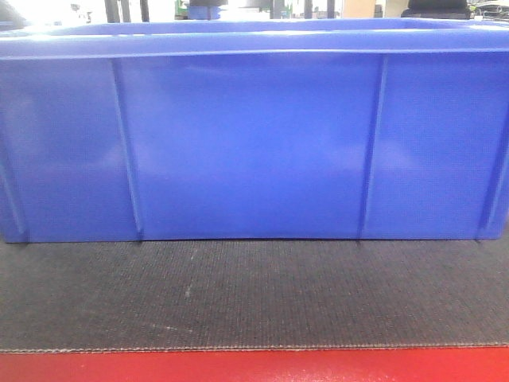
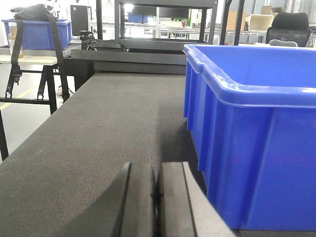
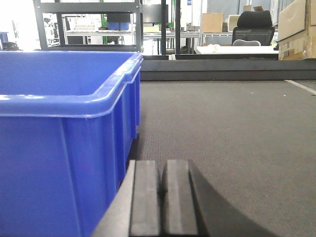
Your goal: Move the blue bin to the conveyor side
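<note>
On the dark belt (image 1: 254,298), blue bin (image 1: 254,143) (glossy, ribbed), both arms' jaws pressed together, flanking it.

The blue bin (image 1: 254,143) was glossy, smooth plastic; the belt (image 1: 254,294) was matt, finely woven dark fabric with a red edge.

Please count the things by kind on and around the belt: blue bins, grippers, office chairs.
Blue bins: 2, the large blue bin on the belt and a smaller blue bin on a far table.
Grippers: 2, left gripper, right gripper, both shut.
Office chairs: 1, black chair.
Total: 5
</note>
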You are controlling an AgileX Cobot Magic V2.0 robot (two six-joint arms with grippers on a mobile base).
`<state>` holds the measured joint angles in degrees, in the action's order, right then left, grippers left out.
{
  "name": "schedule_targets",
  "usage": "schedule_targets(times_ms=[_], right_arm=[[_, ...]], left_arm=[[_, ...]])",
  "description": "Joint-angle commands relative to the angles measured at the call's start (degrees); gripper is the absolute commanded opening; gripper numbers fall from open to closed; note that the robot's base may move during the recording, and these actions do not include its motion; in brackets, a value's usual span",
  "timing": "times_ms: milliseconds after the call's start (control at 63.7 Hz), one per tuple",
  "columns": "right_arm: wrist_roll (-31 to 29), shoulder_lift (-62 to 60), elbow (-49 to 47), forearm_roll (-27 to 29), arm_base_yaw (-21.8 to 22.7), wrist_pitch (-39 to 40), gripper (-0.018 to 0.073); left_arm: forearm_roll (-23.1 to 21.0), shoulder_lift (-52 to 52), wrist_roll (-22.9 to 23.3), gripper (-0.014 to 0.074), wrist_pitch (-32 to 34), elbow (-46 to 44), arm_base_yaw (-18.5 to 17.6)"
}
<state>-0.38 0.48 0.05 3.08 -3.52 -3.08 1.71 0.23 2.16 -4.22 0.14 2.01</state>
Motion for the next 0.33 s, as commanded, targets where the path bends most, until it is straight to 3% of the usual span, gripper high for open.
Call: schedule_targets(times_ms=[0, 314], right_arm=[[-0.2, -0.5, 0.0, 0.0, 0.0, 1.4, -0.0088], [-0.2, -0.5, 0.0, 0.0, 0.0, 1.4, -0.0088]], left_arm=[[-0.4, -0.2, -0.2, -0.0009, 1.1, -0.1, -0.3], [-0.4, -0.2, -0.2, -0.0009, 1.1, -0.1, -0.3]])
